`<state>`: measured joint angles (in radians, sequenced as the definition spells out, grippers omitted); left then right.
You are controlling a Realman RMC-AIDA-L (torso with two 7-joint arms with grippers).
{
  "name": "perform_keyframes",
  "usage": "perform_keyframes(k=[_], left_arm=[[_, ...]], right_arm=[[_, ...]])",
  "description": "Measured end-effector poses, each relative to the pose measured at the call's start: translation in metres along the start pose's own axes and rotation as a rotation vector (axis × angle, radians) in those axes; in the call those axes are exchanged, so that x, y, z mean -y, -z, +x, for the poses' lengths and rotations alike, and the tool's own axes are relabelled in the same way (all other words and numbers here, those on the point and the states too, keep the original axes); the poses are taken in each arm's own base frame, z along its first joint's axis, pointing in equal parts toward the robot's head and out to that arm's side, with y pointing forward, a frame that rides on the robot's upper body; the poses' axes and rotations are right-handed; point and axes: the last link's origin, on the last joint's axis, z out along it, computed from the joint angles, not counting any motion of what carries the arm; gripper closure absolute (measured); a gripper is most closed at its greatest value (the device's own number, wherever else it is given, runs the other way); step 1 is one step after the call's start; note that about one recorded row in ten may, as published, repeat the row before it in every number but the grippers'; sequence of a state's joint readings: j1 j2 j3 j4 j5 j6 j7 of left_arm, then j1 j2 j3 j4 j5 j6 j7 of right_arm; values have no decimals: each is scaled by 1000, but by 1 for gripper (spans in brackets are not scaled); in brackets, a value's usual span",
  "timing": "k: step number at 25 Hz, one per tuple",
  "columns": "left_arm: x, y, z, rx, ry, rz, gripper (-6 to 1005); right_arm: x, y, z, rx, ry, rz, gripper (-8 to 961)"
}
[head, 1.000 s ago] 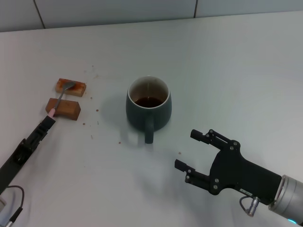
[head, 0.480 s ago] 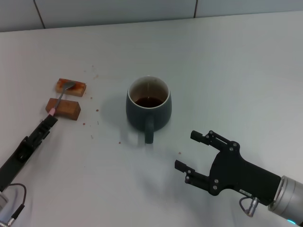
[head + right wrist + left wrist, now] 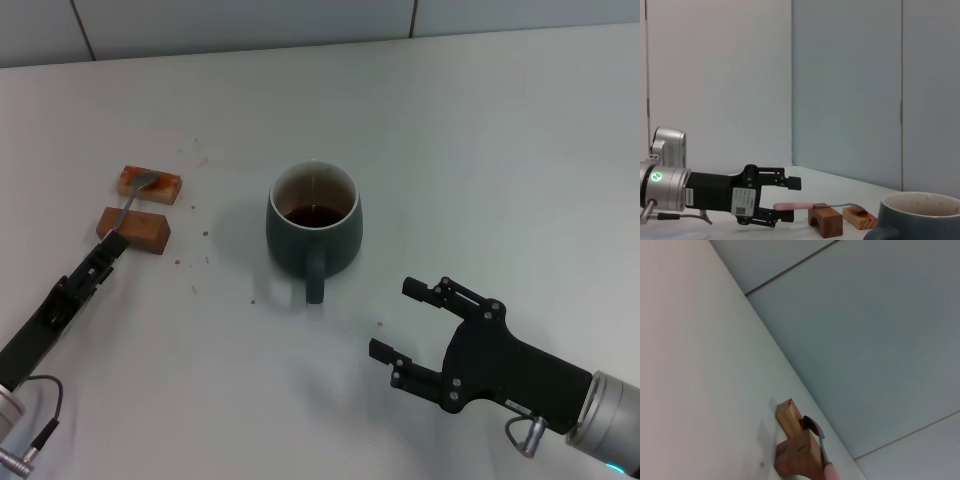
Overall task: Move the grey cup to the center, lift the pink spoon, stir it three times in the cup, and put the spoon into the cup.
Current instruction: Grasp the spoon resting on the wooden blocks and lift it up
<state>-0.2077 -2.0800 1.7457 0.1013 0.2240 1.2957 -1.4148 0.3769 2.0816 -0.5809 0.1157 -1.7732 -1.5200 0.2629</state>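
pink spoon (image 3: 131, 201) lies across two wood blocks (image 3: 134, 229), left of grey cup (image 3: 313, 226). left gripper (image 3: 785, 200) fingers apart round handle; off-centre squeeze could flip it. right gripper (image 3: 412, 317) open, idle nr cup.

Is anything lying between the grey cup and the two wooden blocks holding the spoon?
Only bare table with small crumbs, per the head view, between the grey cup and the wooden blocks under the pink spoon.

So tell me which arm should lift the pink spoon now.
Left. The left gripper is open with its fingers already either side of the pink spoon's handle, which rests across two wooden blocks. The right gripper is open too, but sits on the near side of the grey cup.
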Motion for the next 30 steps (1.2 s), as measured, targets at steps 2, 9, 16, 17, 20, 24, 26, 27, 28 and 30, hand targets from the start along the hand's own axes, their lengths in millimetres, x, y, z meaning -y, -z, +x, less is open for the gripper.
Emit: perform_keyframes(k=[2,9,16,17,20,24,26,27,28,30], left_arm=[[0,0,0,0,0,1,269],[1,-1,0,-1,6,10,275],[2,-3,1,2,11,15,280],[2,-3,1,2,11,15,281],[2,-4,1,4,11,15,302],[2,-5,1,4,18,17,381],[2,-5,1,3,28,20,381],[2,-5,2,3,31,21,381],[2,-5,2,2,34,21,381],[3,-4,2,-2,38,23,381]], right_arm=[[0,0,0,0,-1,-1,196],[1,-1,0,0,0,-3,196],[0,0,0,0,-1,-3,195],[0,0,0,0,-2,-3,195],[0,0,0,0,-3,-3,195],[0,-1,0,0,-4,-2,195],[0,0,0,0,-10,-3,195],[0,0,0,0,-10,-3,195],[0,-1,0,0,-12,-3,195],[1,-1,0,0,-13,-4,195]])
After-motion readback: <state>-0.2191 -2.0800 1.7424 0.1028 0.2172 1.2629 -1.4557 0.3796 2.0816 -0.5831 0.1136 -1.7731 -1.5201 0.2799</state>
